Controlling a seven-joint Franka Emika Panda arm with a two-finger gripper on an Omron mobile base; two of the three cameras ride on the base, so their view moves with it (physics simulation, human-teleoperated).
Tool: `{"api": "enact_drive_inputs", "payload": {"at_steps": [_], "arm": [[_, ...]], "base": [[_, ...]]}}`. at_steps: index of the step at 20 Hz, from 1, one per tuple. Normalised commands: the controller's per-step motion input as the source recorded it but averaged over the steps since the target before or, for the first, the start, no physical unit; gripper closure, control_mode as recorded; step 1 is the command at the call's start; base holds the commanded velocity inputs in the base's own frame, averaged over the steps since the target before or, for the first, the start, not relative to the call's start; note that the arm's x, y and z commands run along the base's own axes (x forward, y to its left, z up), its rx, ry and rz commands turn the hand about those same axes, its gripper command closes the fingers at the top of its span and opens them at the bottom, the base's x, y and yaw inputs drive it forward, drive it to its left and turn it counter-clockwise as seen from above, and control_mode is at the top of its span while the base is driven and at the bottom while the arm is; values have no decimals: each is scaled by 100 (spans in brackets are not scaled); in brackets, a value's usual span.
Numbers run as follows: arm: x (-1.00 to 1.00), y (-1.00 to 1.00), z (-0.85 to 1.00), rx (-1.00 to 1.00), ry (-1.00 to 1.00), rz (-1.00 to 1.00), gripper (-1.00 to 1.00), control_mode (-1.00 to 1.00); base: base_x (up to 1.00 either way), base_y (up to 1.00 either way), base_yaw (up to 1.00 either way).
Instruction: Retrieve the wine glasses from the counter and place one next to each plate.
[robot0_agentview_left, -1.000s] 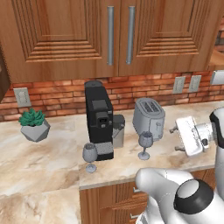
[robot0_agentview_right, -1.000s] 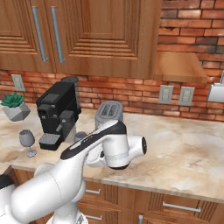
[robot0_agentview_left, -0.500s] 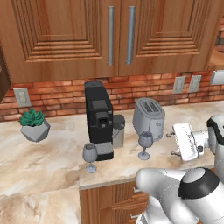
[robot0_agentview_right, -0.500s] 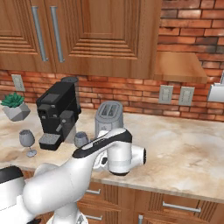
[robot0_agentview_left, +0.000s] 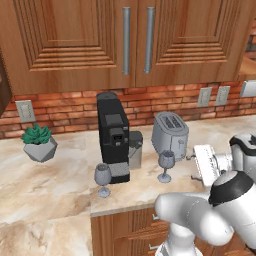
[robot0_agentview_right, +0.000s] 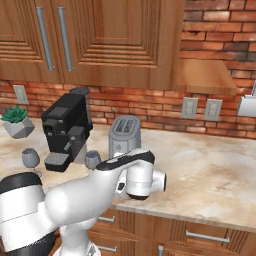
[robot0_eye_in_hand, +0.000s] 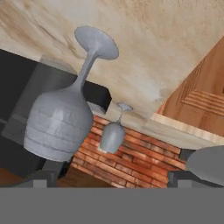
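A: Where do the wine glasses stand?
B: On the beige marbled counter (robot0_agentview_left: 60, 180), by the black coffee machine (robot0_agentview_left: 114, 137): near glass (robot0_agentview_left: 166, 165) before the steel toaster (robot0_agentview_left: 170, 135), far glass (robot0_agentview_left: 103, 178) left.
A: The gripper (robot0_eye_in_hand: 109, 179)?
B: Wide open, empty, rolled over; near glass (robot0_eye_in_hand: 65, 109) looms close ahead, fingertips (robot0_eye_in_hand: 41, 178) cut off.

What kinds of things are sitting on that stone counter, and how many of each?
Clear grey-tinted stemmed wine glasses: 2
Black coffee machine: 1
Silver metal toaster: 1
Green succulent in a grey faceted pot: 1
Total: 5
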Motion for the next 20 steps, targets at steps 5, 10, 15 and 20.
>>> {"api": "enact_drive_inputs", "payload": {"at_steps": [5,10,15,20], "arm": [[26,1,-20,1,11,11,-100,-100],[34,2,-18,0,9,1,-100,-100],[19,0,-14,0,0,0,-100,-100],[28,0,-22,0,0,0,-100,-100]], "base": [[0,0,0],[0,0,0],[0,0,0],[0,0,0]]}}
